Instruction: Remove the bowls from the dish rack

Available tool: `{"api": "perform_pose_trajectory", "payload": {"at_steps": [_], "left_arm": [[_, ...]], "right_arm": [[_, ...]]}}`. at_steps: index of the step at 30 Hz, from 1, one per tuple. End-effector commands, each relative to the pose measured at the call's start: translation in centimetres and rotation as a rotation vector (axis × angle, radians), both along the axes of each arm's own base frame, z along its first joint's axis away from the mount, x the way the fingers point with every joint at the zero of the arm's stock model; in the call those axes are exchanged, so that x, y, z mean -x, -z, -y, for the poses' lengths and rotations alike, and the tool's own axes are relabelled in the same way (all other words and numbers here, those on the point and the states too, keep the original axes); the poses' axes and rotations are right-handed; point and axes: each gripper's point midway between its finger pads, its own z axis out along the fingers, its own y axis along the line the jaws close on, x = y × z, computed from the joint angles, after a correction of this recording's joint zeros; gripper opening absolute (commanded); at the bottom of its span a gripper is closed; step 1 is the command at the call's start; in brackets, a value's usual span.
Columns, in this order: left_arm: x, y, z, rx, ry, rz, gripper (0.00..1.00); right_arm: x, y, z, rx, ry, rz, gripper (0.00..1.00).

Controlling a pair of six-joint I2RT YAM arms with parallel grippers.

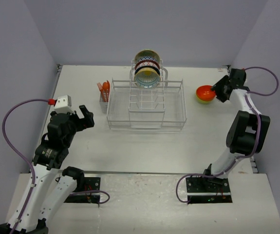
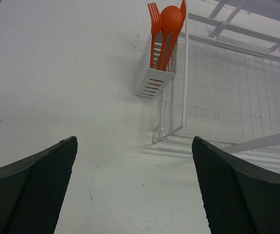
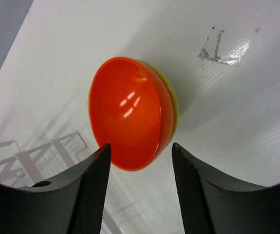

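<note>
Rack [image 1: 146, 105] stands mid-table, with bowls [image 1: 147, 68] on edge in its far slots. Orange bowl [image 3: 127, 114] sits nested in green bowl [image 3: 175, 109] on the table, right of the rack. Right gripper [image 3: 140, 148] is at the orange bowl's rim, fingers apart, gripping nothing. Left gripper [image 2: 135, 146] is spread wide, near-left of the rack.

1. I saw a white table [image 1: 130, 151], its surface marked with faint specks and scuffs
2. The white wire dish rack [image 1: 146, 127] stood toward the far side, with a slotted cutlery holder [image 1: 103, 103] against its left end
3. Well off to the right, a lime-green bowl [image 1: 205, 100] rested on the table with an orange bowl [image 1: 204, 91] nested inside it
4. A shiny patch of clear tape [image 3: 226, 48] lay near that stack
</note>
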Motion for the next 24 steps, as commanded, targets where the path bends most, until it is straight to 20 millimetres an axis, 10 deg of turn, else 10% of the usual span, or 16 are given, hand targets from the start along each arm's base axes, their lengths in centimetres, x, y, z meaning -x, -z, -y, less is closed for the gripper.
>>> {"api": "perform_pose_trajectory", "payload": {"at_steps": [1,8,12,16,24], "left_arm": [[-0.3,-0.5,0.0,-0.001,-0.006,0.023,1.0],[-0.4,-0.3,0.1,-0.001,-0.002,0.019,1.0],[-0.4,-0.4,0.1,0.0,0.0,0.019,1.0],[-0.4,-0.4,0.1,0.0,0.001,0.019,1.0],[-0.4,-0.4,0.1,0.0,0.002,0.02,1.0]], "right_arm": [[0.8,-5.2,-1.4,0.001,-0.035,0.179,0.53],[3.8,-14.1,-7.3,0.155,-0.175,0.389,0.3],[5.8,-18.9,-15.3,0.188,-0.399,0.525,0.3],[8.0,-23.7,-20.3,0.336,-0.57,0.656,0.34],[9.6,-25.7,-27.3,0.818,-0.862,0.725,0.62]]}}
